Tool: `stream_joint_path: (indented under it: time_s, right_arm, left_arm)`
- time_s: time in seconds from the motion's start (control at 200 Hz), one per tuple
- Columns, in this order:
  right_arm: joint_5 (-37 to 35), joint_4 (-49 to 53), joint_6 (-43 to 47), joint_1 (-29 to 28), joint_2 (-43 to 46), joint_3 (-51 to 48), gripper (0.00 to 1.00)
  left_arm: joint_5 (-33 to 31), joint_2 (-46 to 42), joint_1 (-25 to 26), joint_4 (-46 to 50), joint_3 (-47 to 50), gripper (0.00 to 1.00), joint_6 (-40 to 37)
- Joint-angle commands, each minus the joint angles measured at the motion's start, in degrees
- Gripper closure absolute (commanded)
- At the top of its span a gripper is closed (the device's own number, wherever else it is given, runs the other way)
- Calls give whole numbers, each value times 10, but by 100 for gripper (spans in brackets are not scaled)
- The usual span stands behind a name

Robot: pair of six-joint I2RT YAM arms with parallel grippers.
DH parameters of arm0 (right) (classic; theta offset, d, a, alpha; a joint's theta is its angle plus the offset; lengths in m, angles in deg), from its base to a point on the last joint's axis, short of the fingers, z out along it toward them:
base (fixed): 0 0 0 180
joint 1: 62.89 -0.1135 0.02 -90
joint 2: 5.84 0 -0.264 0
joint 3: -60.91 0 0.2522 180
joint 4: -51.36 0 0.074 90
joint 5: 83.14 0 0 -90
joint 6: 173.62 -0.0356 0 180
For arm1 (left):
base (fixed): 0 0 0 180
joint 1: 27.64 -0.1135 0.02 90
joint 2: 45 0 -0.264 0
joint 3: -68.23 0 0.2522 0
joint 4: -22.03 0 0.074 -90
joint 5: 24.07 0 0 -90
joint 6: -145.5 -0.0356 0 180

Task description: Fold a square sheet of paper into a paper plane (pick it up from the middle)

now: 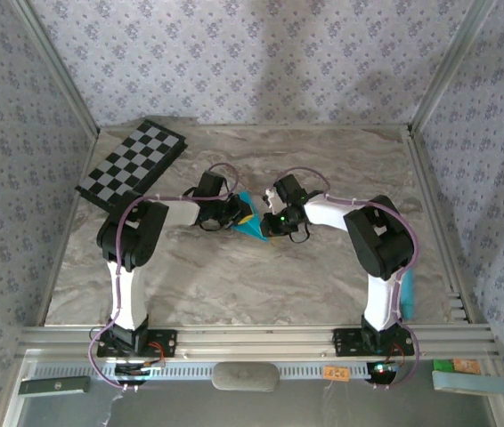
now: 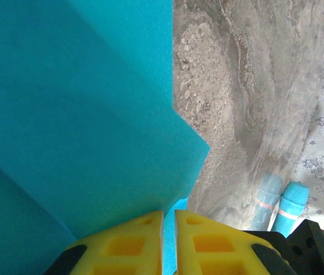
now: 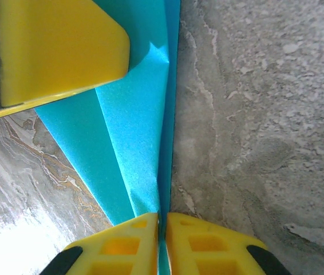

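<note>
Paper (image 1: 250, 219), bright blue with sharp folds in it, is in the middle of the worktop (image 1: 234, 294), right between the two arms. The left tool (image 2: 168, 215) has its yellow fingers slightly apart at one edge of the paper, and a thin blue strip shows in the gap. The right tool (image 3: 163, 216) pinches a folded edge, and the paper runs thin and straight between its fingers. In the right wrist view, a yellow finger (image 3: 53, 46) of the left tool lies over the top of the paper. I cannot tell if the paper rests flat or is lifted a little.

From above, both tools meet over the paper and hide most of it. A checkerboard (image 1: 132, 166) lies at the far left corner, well apart from the paper. A pale blue bar (image 1: 408, 295) sits by the right arm's base, near the right edge.

Count: one paper, two tools, one checkerboard, one bar.
</note>
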Motion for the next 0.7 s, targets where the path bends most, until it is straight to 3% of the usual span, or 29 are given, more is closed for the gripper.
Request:
stream_joint_path:
  time_s: [0.0, 0.475, 0.7]
  right_arm:
    - [-11, 13, -10, -6, -33, -3, 86]
    - [-1, 7, -20, -2, -12, 0, 85]
    - [19, -40, -53, 13, 51, -12, 82]
  left_arm:
    - [-11, 13, -4, 25, -13, 88, -3]
    - [-32, 24, -4, 59, -16, 89, 5]
    - [-38, 28, -4, 73, -16, 90, 6]
